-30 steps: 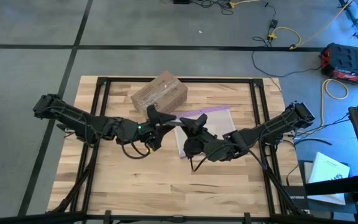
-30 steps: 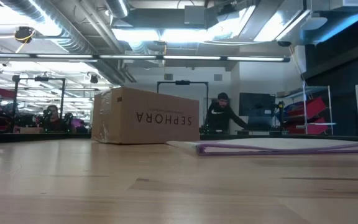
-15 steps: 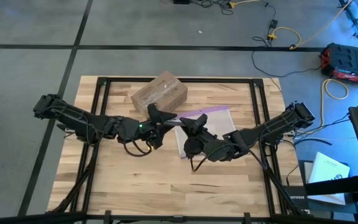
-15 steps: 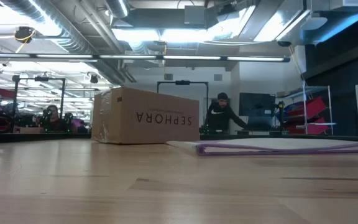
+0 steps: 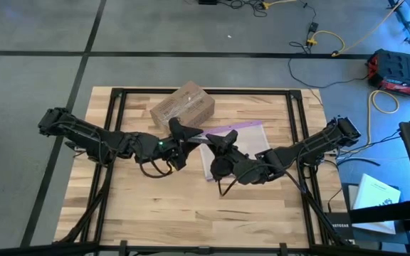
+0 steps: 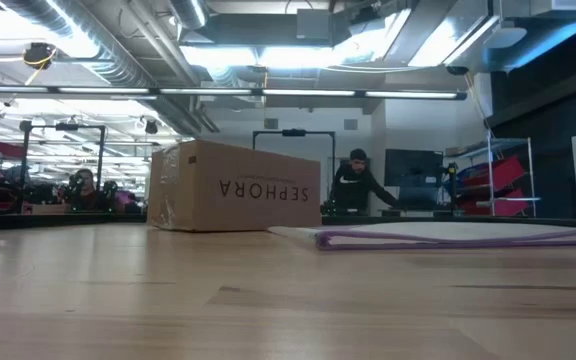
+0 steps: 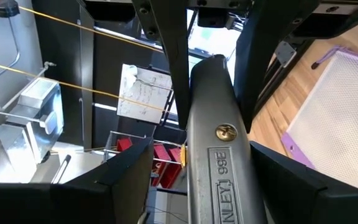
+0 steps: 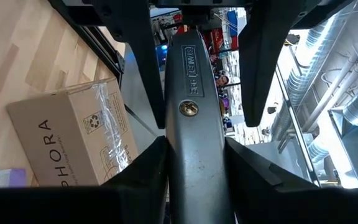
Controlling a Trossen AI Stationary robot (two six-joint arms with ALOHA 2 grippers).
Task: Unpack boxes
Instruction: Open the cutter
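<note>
Right tool clamped on one grey knife [image 7: 219,155], left part open around it

Box [image 5: 183,105] beyond perhaps-touching hands

From my station: box [image 5: 183,107] sits on the table [image 5: 155,213] toward its far edge, left of centre. Bag [image 5: 251,136] lies flat just right of the box, nearer me. Left tool [image 5: 185,135] and right tool [image 5: 216,142] meet over mid-table between box and bag, only the right gripping one knife [image 7: 213,155] held off the surface.
</note>
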